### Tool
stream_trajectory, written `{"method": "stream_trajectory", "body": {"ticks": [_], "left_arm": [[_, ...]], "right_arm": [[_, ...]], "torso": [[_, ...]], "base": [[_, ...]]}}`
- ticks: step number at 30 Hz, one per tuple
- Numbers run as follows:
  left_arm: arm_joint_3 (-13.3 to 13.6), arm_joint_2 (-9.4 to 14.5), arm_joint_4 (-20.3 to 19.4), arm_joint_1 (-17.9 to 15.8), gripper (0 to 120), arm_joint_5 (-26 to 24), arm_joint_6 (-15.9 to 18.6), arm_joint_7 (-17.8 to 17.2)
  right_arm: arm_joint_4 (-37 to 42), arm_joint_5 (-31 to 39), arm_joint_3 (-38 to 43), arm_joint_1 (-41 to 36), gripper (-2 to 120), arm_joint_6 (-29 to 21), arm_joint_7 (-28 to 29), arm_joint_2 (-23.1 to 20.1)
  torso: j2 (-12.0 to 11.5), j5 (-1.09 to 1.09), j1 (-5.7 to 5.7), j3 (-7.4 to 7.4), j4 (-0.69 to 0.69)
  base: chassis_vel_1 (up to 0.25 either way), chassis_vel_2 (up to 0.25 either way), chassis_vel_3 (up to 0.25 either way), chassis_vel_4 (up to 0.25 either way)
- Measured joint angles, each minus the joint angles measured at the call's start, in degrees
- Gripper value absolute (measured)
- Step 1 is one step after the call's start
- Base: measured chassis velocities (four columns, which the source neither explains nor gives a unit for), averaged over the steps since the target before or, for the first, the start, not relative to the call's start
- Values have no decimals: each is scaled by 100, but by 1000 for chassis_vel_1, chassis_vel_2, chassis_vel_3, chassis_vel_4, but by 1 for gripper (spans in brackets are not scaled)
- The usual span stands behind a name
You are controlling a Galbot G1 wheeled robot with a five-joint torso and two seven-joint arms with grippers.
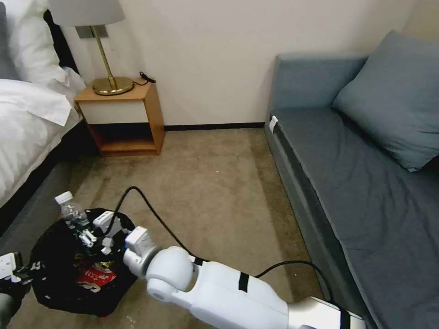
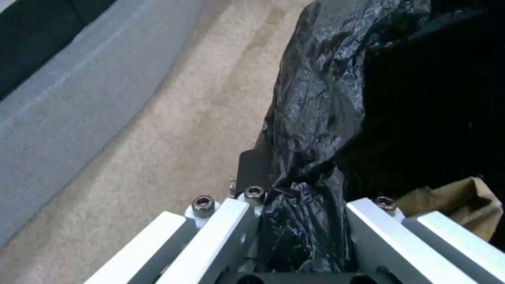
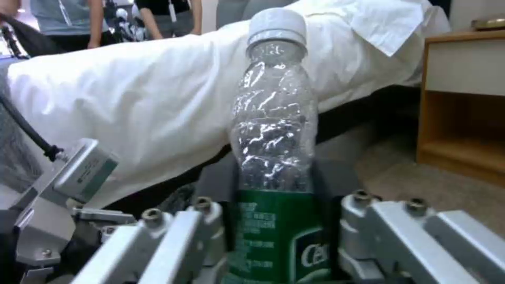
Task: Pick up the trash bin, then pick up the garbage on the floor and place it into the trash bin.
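Right gripper clamped on bottle, upright over trash bin. Left gripper pinching bag rim. Lower btl well inside before releasing; keep bin steady.

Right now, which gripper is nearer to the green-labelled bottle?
Right. The right gripper is shut on the bottle, holding it over the trash bin; the left gripper clamps the bin's bagged rim, off to the side.
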Motion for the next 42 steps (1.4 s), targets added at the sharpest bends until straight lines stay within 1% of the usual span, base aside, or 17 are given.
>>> {"method": "stream_trajectory", "body": {"ticks": [1, 5, 7, 10, 11, 18, 21, 24, 26, 30, 31, 35, 36, 38, 40, 41, 42], "left_arm": [[0, 0, 0, 0, 3, 0, 0, 0], [-17, 12, 31, -10, 3, -20, 0, 6], [-17, 12, 35, -12, 3, -24, 0, 7], [-10, 9, 52, -30, 3, -28, 0, 8], [-10, 9, 52, -30, 3, -28, 0, 8], [19, 7, 86, -63, 3, -32, 0, 7], [20, 12, 111, -71, 3, -37, 0, 7], [20, 26, 141, -88, 3, -74, 0, 7], [19, 40, 153, -97, 3, -111, 0, 7], [71, 83, 194, -188, 3, -166, 0, -6], [71, 83, 194, -188, 3, -166, 0, -6], [192, 65, 173, -255, 3, -172, 0, -20], [192, 65, 173, -255, 3, -172, 0, -20], [256, 54, 168, -272, 3, -170, 0, -23], [318, 49, 197, -317, 3, -163, 0, -30], [318, 49, 197, -317, 3, -163, 0, -30], [337, 48, 209, -334, 3, -161, 0, -33]], "right_arm": [[0, 0, 0, 0, 33, 0, 0, 0], [13, -15, -6, -47, 53, -16, 0, -38], [30, -16, -6, -53, 56, -17, -2, -59], [67, -16, -5, -58, 71, -31, -2, -101], [67, -16, -5, -58, 71, -31, -2, -101], [78, -12, 5, -80, 97, -44, 12, -107], [98, -79, 45, -151, 99, -45, 67, -117], [218, -453, 224, -326, 100, -56, 136, -253], [353, -667, 393, -451, 100, -66, 153, -403], [1056, -908, 1256, -977, 100, -155, 254, -1037], [1056, -908, 1256, -977, 100, -155, 254, -1037], [1941, -1240, 2298, -1837, 100, -223, 179, -1768], [1941, -1240, 2298, -1837, 100, -223, 179, -1768], [2277, -1467, 2894, -2374, 100, -143, 28, -2014], [2555, -1765, 3607, -3058, 100, 87, -189, -2116], [2555, -1765, 3607, -3058, 100, 87, -189, -2116], [2646, -1898, 3935, -3392, 100, 237, -271, -2122]], "torso": [[0, 0, 0, 0, 0], [0, 0, 0, 0, 0], [0, 0, 0, 0, 0], [0, 1, 0, 0, 0], [0, 1, 0, 0, 0], [0, 2, 0, 0, 0], [0, 2, 0, 0, 0], [0, 3, 0, 0, 1], [0, 3, 0, 0, 2], [0, 4, 0, 0, 0], [0, 4, 0, 0, 0], [0, 4, 0, 0, -2], [0, 4, 0, 0, -2], [0, 5, 0, -1, -2], [0, 5, 0, -1, 0], [0, 5, 0, -1, 0], [0, 5, 0, -1, -1]], "base": [[0, 0, 0, 0], [0, 0, 0, 0], [0, 0, 0, 0], [0, 0, 0, 0], [0, 0, 0, 0], [0, 0, 0, 0], [0, 0, 0, 0], [0, 0, 0, 0], [0, 0, 0, 0], [0, 0, 0, 0], [0, 0, 0, 0], [0, 0, 0, 0], [0, 0, 0, 0], [0, 0, 0, 0], [0, 0, 0, 0], [0, 0, 0, 0], [0, 0, 0, 0]]}}
